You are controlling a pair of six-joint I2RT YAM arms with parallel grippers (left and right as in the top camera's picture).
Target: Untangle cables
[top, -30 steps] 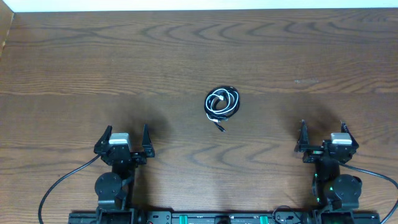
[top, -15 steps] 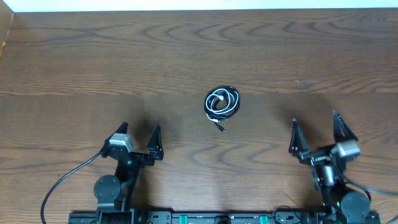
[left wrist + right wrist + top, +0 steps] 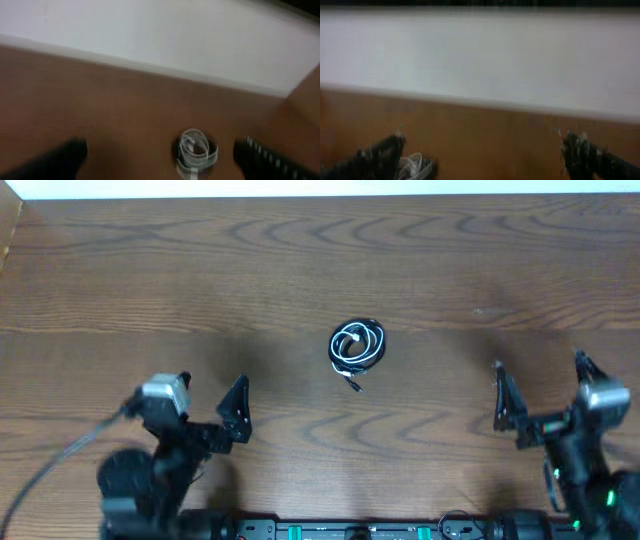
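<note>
Overhead, the cables lie coiled in one tight bundle near the middle of the wooden table, well apart from every edge; open wood surrounds them on all sides; the left gripper and right gripper hover near the front edge, jaws spread wide, holding nothing.

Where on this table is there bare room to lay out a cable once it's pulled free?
The far half of the table, from the coiled cables to the white back edge, is bare. So are the stretches left and right of the coil. Crowded only along the near edge, by the left gripper and right gripper.
</note>
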